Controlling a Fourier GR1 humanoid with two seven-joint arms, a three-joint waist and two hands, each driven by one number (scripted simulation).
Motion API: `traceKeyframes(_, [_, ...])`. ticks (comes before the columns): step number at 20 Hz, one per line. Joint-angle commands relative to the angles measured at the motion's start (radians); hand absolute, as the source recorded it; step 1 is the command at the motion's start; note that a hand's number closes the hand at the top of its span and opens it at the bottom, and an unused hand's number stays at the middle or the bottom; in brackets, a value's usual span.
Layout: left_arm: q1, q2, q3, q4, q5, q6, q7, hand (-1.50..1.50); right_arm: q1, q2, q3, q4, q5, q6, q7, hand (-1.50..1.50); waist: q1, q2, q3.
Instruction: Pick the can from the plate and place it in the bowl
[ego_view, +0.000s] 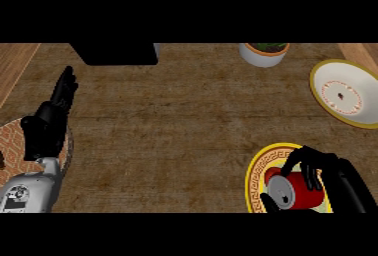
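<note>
The red can (295, 192) lies on its side on the yellow-rimmed plate (260, 165) at the surface's near right corner — the right robot hand (325, 170) curls round it. The bowl (345, 92) sits beyond, along the right edge. The left robot hand (52, 117) rests open at the left edge, far off. One can, one plate, one bowl.

A matt, rough-grained brown wooden worktop (184, 125) is seen. A red can with a smooth silvery metal lid (291, 192) is shown on a glossy yellow-rimmed patterned plate (260, 167). A smooth white ceramic-looking bowl (343, 92) is spotted near the right edge.
</note>
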Motion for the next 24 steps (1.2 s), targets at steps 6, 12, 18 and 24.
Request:
traceKeyframes(6, [-0.028,0.018,0.026,0.004,0.009,-0.028,0.019,0.00,-0.281,-0.053,-0.349,0.270,-0.196,-0.051,-0.037,1.50,0.013,0.003,0.001])
traceKeyframes(12, [-0.013,-0.009,0.013,-0.002,0.003,-0.019,-0.003,0.00,-0.466,-0.204,-0.543,0.665,-0.253,-0.125,-0.237,1.50,0.026,0.007,0.002])
traceKeyframes(18, [-0.031,-0.006,0.004,0.009,-0.023,-0.018,-0.008,0.00,-0.587,-0.316,-0.603,0.994,-0.202,-0.249,-0.435,1.50,0.027,0.009,0.002])
traceKeyframes(24, [-0.049,-0.007,0.011,0.029,0.002,-0.039,-0.024,0.00,-0.689,-0.425,-0.620,1.316,-0.057,-0.466,-0.555,1.50,0.060,0.025,0.004])
